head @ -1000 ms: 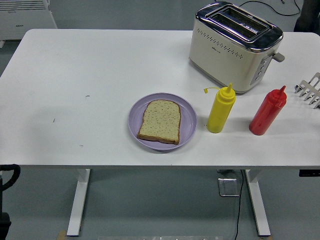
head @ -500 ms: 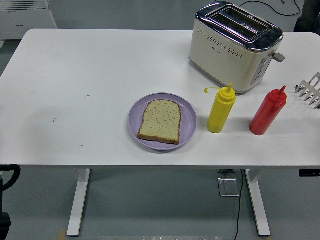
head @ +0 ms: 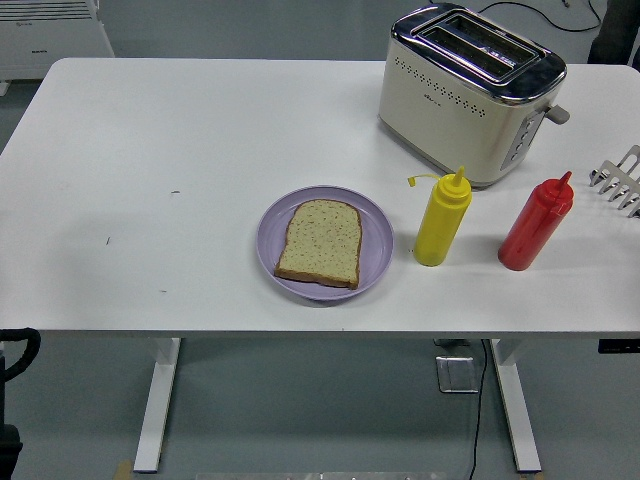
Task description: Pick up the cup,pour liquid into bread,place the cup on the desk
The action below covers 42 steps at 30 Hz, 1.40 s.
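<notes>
The white table (head: 200,150) holds bread (head: 320,242) on a purple plate (head: 375,235); neither hand is visible, their state unknowable.

**Even, bright, sharp**

Lit brightly and evenly from overhead. Soft, short shadows only: beneath the purple plate (head: 325,243), beside the yellow bottle (head: 441,219) and red bottle (head: 535,224). Mild glare on the toaster (head: 470,92) chrome top. White table (head: 150,190) close to overexposed, though small marks remain visible. Sharp throughout; no motion blur. Slight bowing of table edges toward the corners.
</notes>
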Each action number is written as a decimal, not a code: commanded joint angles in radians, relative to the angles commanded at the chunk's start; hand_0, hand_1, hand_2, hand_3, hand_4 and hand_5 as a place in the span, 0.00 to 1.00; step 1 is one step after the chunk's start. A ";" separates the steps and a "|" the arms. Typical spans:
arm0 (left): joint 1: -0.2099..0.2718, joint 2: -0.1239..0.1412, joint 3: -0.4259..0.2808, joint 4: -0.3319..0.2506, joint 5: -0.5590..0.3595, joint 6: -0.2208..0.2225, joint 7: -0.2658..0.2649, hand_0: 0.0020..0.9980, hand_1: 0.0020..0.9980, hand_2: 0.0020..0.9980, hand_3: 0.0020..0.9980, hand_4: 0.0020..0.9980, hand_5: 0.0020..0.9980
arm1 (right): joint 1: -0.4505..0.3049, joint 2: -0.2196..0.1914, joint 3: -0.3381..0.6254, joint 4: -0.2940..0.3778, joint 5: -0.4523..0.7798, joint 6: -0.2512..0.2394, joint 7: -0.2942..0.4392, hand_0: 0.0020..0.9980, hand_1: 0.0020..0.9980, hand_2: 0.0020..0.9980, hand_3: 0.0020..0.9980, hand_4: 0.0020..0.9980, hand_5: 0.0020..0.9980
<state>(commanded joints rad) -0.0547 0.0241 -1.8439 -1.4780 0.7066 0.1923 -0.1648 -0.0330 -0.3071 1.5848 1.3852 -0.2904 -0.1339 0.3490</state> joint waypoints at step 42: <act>0.004 0.000 0.003 0.000 0.000 0.000 0.000 0.75 0.76 0.76 0.65 0.60 1.00 | -0.008 0.002 -0.005 0.003 0.005 -0.001 -0.003 0.76 0.72 0.71 0.72 0.55 0.56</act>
<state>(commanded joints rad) -0.0506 0.0241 -1.8410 -1.4782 0.7069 0.1926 -0.1644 -0.0410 -0.3054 1.5801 1.3880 -0.2856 -0.1345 0.3457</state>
